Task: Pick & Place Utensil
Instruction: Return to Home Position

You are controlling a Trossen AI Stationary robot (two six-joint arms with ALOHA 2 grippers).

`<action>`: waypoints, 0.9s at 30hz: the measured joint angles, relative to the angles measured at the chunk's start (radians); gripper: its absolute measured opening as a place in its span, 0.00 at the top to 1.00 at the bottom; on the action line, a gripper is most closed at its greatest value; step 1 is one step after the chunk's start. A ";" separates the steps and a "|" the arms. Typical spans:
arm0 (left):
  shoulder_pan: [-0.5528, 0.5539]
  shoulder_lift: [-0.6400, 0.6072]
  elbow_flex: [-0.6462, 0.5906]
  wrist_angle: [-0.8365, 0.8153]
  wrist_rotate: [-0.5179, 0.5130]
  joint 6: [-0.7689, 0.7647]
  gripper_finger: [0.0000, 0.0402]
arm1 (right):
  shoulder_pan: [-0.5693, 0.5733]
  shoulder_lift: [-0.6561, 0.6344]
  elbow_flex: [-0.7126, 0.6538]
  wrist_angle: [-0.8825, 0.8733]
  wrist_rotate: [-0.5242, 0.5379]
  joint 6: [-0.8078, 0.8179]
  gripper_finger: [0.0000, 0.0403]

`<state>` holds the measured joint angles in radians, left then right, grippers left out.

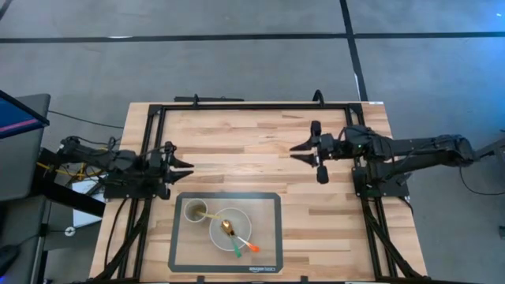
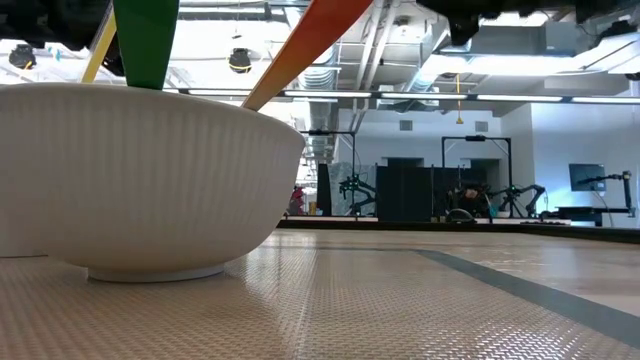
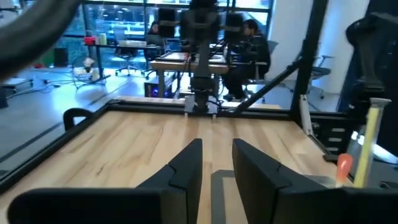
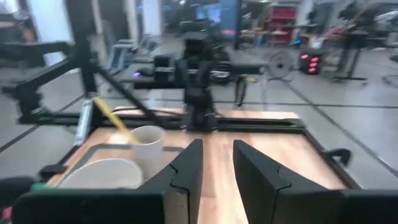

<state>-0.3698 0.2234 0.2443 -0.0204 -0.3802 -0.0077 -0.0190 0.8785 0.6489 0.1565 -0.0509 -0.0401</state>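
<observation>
A white ribbed bowl stands on a grey mat near the table's front edge. A green-handled utensil and an orange-handled utensil lie in the bowl, their handles leaning on its rim. In the low view the bowl fills the left, with the green handle and the orange handle sticking up. A white cup with a yellow utensil stands left of the bowl. My left gripper is open at the table's left. My right gripper is open at the right.
A black frame runs round the table's far and side edges. Bare wood lies between the two grippers and right of the mat. In the right wrist view the cup and bowl show ahead.
</observation>
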 joint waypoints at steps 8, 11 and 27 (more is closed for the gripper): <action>0.153 -0.001 0.000 0.004 0.142 0.004 0.78 | -0.084 -0.044 -0.095 0.026 -0.003 0.010 0.80; 0.187 -0.001 -0.005 0.007 0.142 0.004 0.78 | -0.085 -0.044 -0.115 0.034 -0.006 0.004 0.80; 0.159 -0.208 -0.029 -0.010 0.177 0.090 0.78 | -0.109 -0.102 -0.228 0.153 -0.214 -0.020 0.80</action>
<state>-0.2104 0.0157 0.2150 -0.0308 -0.2028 0.0818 -0.1278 0.7770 0.4206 0.3093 -0.2653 -0.0599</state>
